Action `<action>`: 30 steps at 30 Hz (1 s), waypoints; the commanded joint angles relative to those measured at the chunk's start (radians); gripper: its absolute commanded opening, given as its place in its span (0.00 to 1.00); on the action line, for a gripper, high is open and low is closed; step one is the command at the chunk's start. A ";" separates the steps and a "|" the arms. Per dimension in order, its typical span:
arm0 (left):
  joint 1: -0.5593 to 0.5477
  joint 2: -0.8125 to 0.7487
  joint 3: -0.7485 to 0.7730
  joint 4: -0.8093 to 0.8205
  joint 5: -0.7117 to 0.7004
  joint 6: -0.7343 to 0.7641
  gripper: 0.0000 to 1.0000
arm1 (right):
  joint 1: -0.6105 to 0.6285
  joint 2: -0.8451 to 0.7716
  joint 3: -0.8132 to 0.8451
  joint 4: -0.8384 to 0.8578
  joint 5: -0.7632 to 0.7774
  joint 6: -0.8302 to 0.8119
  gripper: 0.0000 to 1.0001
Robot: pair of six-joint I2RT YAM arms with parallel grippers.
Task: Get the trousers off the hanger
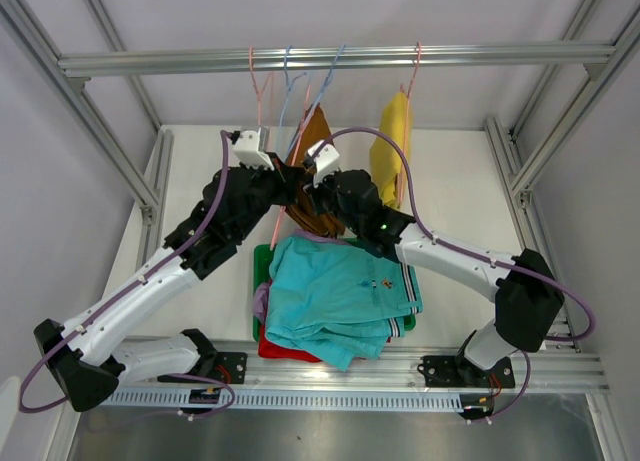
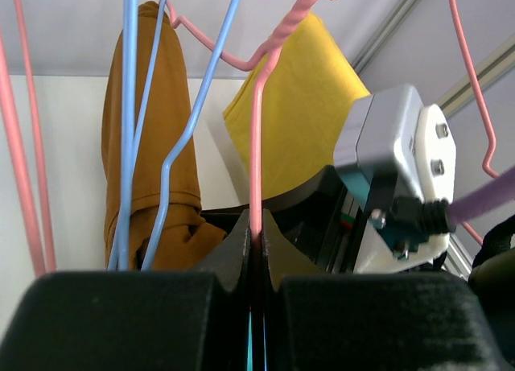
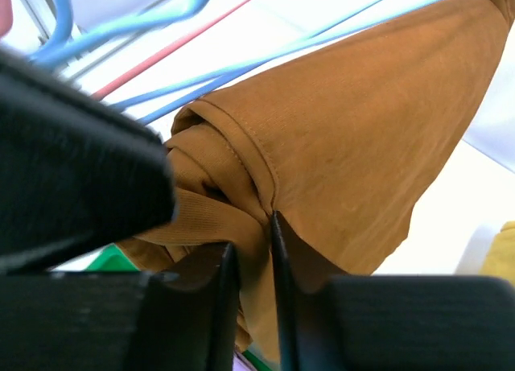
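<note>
- My left jaws are pressed together on the wire of a pink hanger [image 2: 256, 146], pinching it.
- My right jaws pinch a fold of the brown trousers [image 3: 346, 146], which hang under the rail [image 1: 330, 59] beside blue hangers [image 2: 127, 105].
- The yellow trousers [image 1: 390, 146] hang just to the right of them.
- The teal trousers [image 1: 340, 296] top a pile on the green tray [image 1: 258, 261] on the table [image 1: 450, 181].
- Edges of the red trousers [image 1: 285, 349] and lilac trousers [image 1: 262, 301] show beneath the teal pair.

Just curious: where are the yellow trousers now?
In the top view, the yellow cloth trousers hang on a pink wire hanger from the metal rail, right of the brown cloth trousers.
</note>
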 commanded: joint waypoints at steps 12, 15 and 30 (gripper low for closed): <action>-0.005 -0.031 0.028 0.104 0.036 0.014 0.00 | -0.056 -0.052 0.091 0.077 0.005 0.016 0.00; -0.005 -0.028 0.031 0.100 0.037 0.011 0.01 | -0.050 -0.101 0.067 0.026 0.050 0.023 0.00; -0.009 0.015 0.045 0.075 0.054 0.001 0.01 | -0.053 -0.416 -0.211 -0.078 0.215 0.051 0.00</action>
